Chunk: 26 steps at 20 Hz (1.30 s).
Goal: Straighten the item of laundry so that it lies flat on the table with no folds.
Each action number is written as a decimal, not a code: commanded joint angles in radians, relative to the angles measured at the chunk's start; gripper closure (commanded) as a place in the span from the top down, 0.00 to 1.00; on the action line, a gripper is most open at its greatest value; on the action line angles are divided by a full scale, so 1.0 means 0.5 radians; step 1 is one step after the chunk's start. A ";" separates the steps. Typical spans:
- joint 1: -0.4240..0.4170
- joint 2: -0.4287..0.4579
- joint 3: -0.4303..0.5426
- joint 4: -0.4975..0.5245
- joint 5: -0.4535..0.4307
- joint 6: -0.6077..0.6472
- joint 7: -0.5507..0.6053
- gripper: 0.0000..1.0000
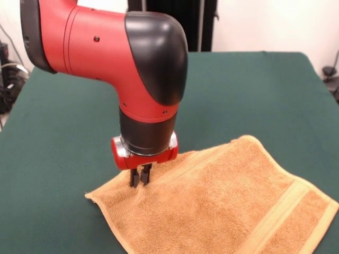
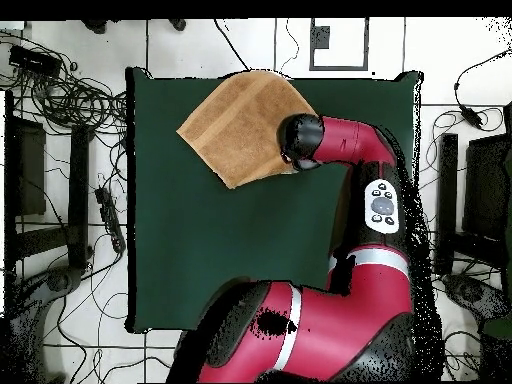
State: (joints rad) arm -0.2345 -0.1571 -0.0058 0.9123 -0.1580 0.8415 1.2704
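In the front view, the wide desk (image 1: 58, 137) draped in plain dark green cloth spans nearly the whole width of the frame, running from the lower left corner up to its far edge near the top. Moving right, the thick red and black robot arm (image 1: 106, 47) enters from the upper left, bends at a black elbow cap and points straight down in the middle of the frame. Below its red wrist ring sits the hand (image 1: 140, 179), two short black fingers (image 1: 134, 178) drawn close together with only a thin gap between them. Their tips press into the near-left corner region of the small rectangular orange-tan terry-cloth towel (image 1: 222, 206), and a little ridge of cloth rises at the tips; whether cloth is actually pinched between them I cannot tell. The towel spreads from just below the hand across the lower right of the frame, lying turned at an angle to the desk edges. A paler woven band (image 1: 278, 214) crosses it near its right end, and a paler hem runs along its edges. Its lower edge is cut off by the bottom of the frame.

In the overhead view, the towel (image 2: 240, 125) lies at the upper middle of the green desk (image 2: 200, 250), touching the desk's top edge, with the arm's black wrist (image 2: 300, 140) over the towel's right corner.
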 commanded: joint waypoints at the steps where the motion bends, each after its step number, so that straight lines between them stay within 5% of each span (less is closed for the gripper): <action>1: 0.009 0.001 0.145 0.382 -0.162 -0.105 -0.163 0.00; 12: -0.159 -0.593 0.152 1.005 -0.427 -0.607 -0.221 0.00; 26: -0.222 -0.665 0.236 0.992 -0.610 -0.567 -0.163 0.00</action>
State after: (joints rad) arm -0.3645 -0.4796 -0.0031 1.2746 -0.4234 0.5583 1.2704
